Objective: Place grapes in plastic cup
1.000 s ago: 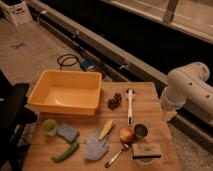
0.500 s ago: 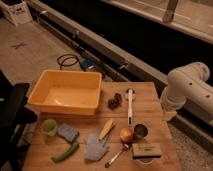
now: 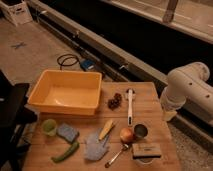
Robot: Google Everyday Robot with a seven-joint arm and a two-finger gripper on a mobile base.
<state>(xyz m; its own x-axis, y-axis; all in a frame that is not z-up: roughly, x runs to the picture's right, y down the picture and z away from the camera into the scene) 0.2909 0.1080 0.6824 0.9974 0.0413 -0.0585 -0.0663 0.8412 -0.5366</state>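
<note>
The grapes (image 3: 115,101), a small dark reddish-purple bunch, lie on the wooden table (image 3: 150,107) just right of the yellow tub. The plastic cup (image 3: 49,126), translucent light green, stands upright near the table's front left, below the tub. The white arm (image 3: 186,92) shows, at the table's right edge, well right of the grapes. My gripper itself is in view.
A big yellow tub (image 3: 67,92) fills the back left. A white long-handled utensil (image 3: 130,105) lies right of the grapes. In front are a blue sponge (image 3: 67,133), a green vegetable (image 3: 65,152), a yellow piece (image 3: 106,129), a grey cloth (image 3: 96,146), an apple (image 3: 126,134), a metal cup (image 3: 140,131), a spoon (image 3: 117,155) and a scrubbing brush (image 3: 146,151).
</note>
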